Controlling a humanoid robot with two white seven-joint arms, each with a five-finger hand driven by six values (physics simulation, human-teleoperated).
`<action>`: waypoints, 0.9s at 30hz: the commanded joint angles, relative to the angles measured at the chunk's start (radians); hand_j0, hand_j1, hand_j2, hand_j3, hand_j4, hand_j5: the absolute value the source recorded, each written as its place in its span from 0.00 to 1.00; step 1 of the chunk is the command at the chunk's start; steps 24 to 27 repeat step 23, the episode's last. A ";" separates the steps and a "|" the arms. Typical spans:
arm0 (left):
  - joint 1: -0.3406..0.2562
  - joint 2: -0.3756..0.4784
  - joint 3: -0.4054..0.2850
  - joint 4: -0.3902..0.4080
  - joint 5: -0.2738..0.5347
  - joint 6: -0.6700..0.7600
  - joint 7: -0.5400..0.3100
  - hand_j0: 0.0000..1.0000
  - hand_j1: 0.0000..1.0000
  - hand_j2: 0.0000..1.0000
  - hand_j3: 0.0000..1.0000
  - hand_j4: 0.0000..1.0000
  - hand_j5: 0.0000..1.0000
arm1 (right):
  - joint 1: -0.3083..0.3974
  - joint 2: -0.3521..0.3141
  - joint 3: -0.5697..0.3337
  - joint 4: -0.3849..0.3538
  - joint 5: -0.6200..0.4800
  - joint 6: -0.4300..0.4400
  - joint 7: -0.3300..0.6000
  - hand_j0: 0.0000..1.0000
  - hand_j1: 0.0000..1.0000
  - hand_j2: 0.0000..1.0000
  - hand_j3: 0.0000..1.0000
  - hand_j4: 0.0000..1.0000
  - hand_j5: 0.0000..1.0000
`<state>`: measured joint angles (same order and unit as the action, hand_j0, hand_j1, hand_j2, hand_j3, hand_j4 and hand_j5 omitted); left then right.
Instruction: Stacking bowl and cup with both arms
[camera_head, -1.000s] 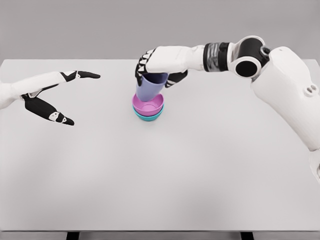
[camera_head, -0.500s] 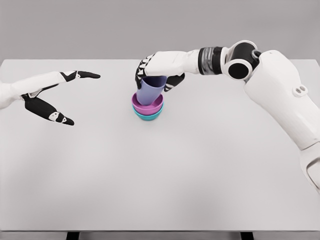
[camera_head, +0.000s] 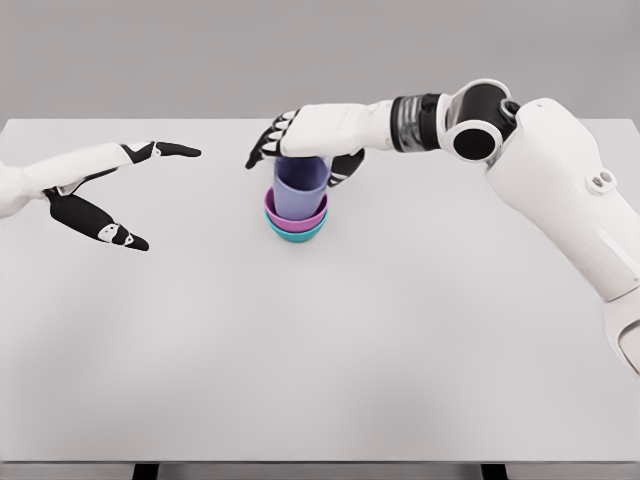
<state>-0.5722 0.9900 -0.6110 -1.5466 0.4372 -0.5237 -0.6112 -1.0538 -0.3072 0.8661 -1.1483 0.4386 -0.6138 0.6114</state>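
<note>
A lavender cup (camera_head: 300, 187) stands upright inside a pink bowl (camera_head: 272, 209), which is nested in a teal bowl (camera_head: 296, 235) near the middle of the white table (camera_head: 320, 340). My right hand (camera_head: 300, 150) hovers just over the cup's rim with its fingers spread apart; the black fingertips (camera_head: 258, 152) stick out to the left and the thumb sits behind the cup on the right. The hand holds nothing. At the far left my left hand (camera_head: 130, 195) hangs open over the table, away from the stack.
The right arm (camera_head: 540, 160) reaches in from the right edge across the back of the table. Nothing else stands on the table.
The cup was tilted in the right hand's grasp; now it stands upright in the pink bowl and the fingers have spread off it. The left hand has not moved.
</note>
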 joint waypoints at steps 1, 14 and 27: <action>0.000 0.001 0.001 0.000 0.008 0.002 0.000 1.00 1.00 1.00 1.00 1.00 1.00 | 0.000 -0.021 -0.009 -0.057 -0.006 0.003 -0.001 1.00 1.00 1.00 1.00 1.00 1.00; 0.000 -0.002 0.001 -0.001 0.008 0.002 0.000 1.00 1.00 1.00 1.00 1.00 1.00 | 0.271 -0.543 -0.295 -0.219 -0.127 0.003 -0.001 1.00 1.00 1.00 1.00 1.00 1.00; 0.000 -0.005 0.001 -0.001 0.008 0.002 0.000 1.00 1.00 1.00 1.00 1.00 1.00 | 0.422 -0.555 -0.394 -0.214 -0.129 0.003 -0.001 1.00 1.00 1.00 1.00 1.00 1.00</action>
